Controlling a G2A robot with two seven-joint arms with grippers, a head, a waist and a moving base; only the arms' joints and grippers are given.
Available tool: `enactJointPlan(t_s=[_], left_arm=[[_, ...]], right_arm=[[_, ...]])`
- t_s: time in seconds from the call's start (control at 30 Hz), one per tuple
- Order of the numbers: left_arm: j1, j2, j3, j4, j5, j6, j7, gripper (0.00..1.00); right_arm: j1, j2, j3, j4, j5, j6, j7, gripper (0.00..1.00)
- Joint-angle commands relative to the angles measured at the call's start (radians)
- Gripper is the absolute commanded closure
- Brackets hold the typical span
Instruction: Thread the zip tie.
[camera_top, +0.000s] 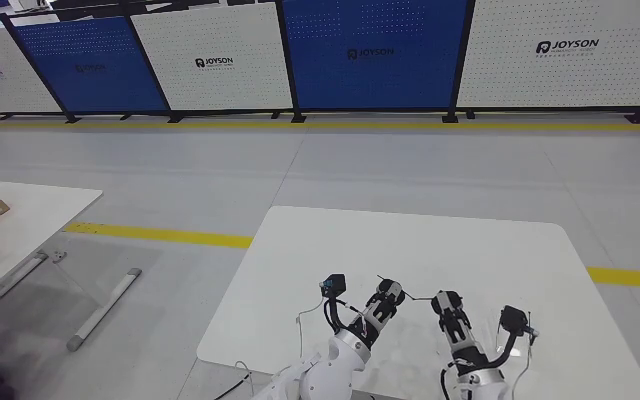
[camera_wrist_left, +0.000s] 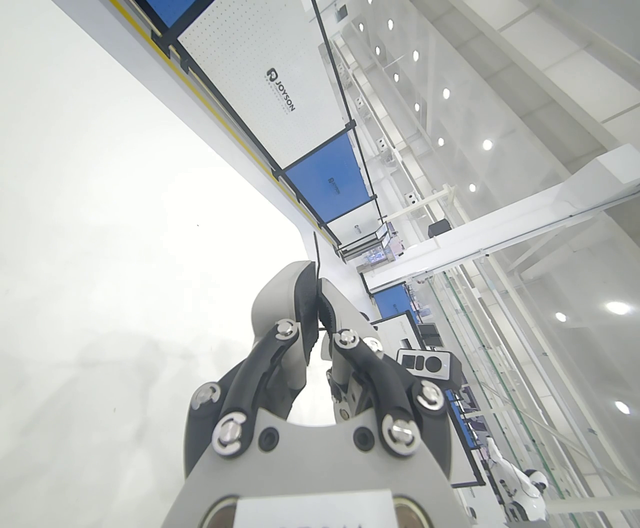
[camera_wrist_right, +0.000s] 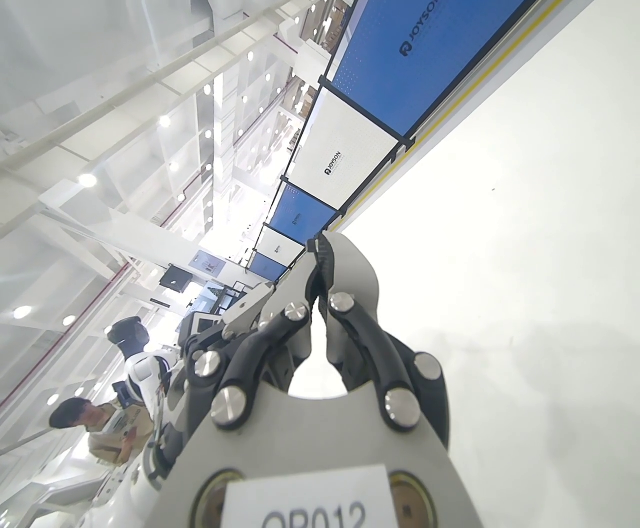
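Close to the robot, over the near part of the white table (camera_top: 400, 240), both grippers hang side by side with their tips pointing away from it. The left gripper (camera_top: 388, 295) is clamped tight on the zip tie (camera_top: 417, 297). In its wrist view the pads (camera_wrist_left: 306, 295) press together on the thin black strip, and a short length pokes out past the tips (camera_wrist_left: 316, 250). The right gripper (camera_top: 445, 300) is just beside it, its fingers (camera_wrist_right: 345, 265) likewise closed, with a small bit of the tie showing at the tip. Between the two grippers the tie runs as a thin dark line, held above the tabletop. Beyond the table, a yellow line (camera_top: 150, 234) crosses the grey floor, a second table (camera_top: 40, 210) stands off to the left, and blue and white panels (camera_top: 375, 55) line the far side.
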Motion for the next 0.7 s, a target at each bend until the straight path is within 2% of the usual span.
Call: enactJointPlan(t_s=[0.0, 0.67], left_arm=[[0.0, 0.0, 0.0, 0.0, 0.0, 0.0, 0.0, 1.0], [0.0, 0.0, 0.0, 0.0, 0.0, 0.0, 0.0, 1.0]], right_arm=[[-0.008, -0.001, 0.007, -0.004, -0.001, -0.005, 0.0, 1.0], [0.001, -0.017, 0.012, 0.006, -0.015, 0.007, 0.028, 1.0]])
